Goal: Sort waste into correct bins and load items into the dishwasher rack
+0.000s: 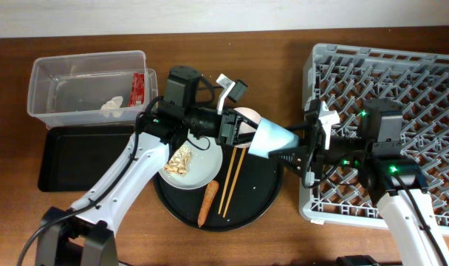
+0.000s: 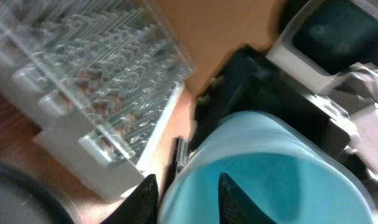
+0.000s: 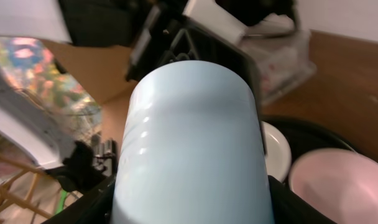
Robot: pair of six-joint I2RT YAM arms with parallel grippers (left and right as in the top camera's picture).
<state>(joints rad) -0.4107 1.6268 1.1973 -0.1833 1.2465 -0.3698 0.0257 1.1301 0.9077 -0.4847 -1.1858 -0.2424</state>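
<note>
The light-blue cup [image 1: 272, 140] hangs on its side above the round tray, between my two grippers. My right gripper [image 1: 302, 148] is closing on its narrow end; in the right wrist view the cup [image 3: 189, 143] fills the space between the fingers [image 3: 192, 202]. My left gripper [image 1: 239, 133] is at the cup's mouth. Its fingers [image 2: 188, 177] straddle the rim [image 2: 176, 186], one inside and one outside, with a gap. The grey-green plate [image 1: 199, 174] holds beige scraps [image 1: 182, 159]. The white bowl [image 1: 245, 117] sits behind the cup. An orange stick [image 1: 207, 203] lies on the tray.
The grey rack [image 1: 402, 66] fills the right side and shows in the left wrist view [image 2: 102, 74]. The clear tub [image 1: 77, 74] at left holds a red wrapper [image 1: 139, 87] and a white tissue [image 1: 112, 106]. The shallow black tray [image 1: 77, 155] lies below it. Wooden chopsticks [image 1: 232, 181] lie on the round black tray [image 1: 261, 199].
</note>
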